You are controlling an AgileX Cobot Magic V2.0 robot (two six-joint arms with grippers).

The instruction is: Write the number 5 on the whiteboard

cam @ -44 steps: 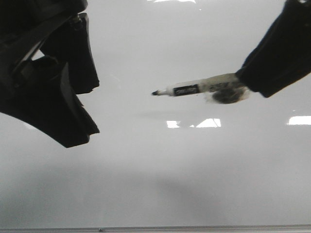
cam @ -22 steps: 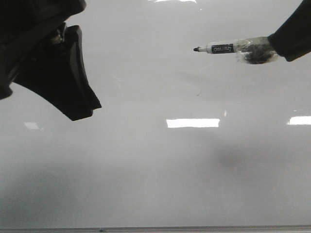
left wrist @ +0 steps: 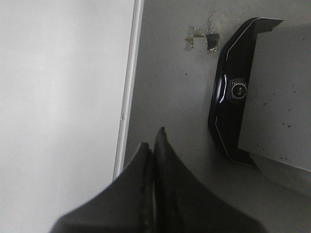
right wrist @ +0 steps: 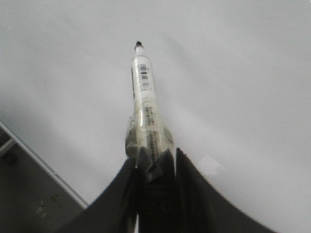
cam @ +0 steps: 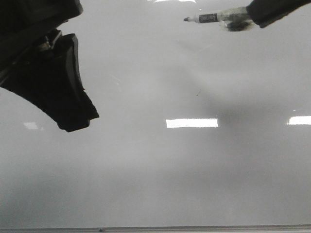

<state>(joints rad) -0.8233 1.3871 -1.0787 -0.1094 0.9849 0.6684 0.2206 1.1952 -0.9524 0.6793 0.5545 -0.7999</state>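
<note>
The whiteboard (cam: 155, 170) fills the front view, glossy and pale grey; the number 5 is not in view on it. At the far right of that view, my right gripper (cam: 253, 13) is shut on a white marker (cam: 214, 18) whose black tip points left, above the board. The right wrist view shows the marker (right wrist: 146, 107) sticking out between the fingers of that gripper (right wrist: 154, 162) over the whiteboard (right wrist: 243, 73). My left gripper (cam: 73, 121) hangs at the left, empty. Seen from its wrist, the left gripper (left wrist: 154, 141) has its tips pressed together, beside the whiteboard (left wrist: 58, 97).
A tiny dark speck (cam: 197, 93) marks the board's middle, near a bright light reflection (cam: 192, 123). The thin frame edge (cam: 155, 228) runs along the near side. Off the board, the grey table carries a black-rimmed device (left wrist: 233, 92) and tape scraps (left wrist: 201, 39).
My right gripper has carried the marker from the board's middle toward the far right, away from me. The left gripper has shifted slightly and closed.
</note>
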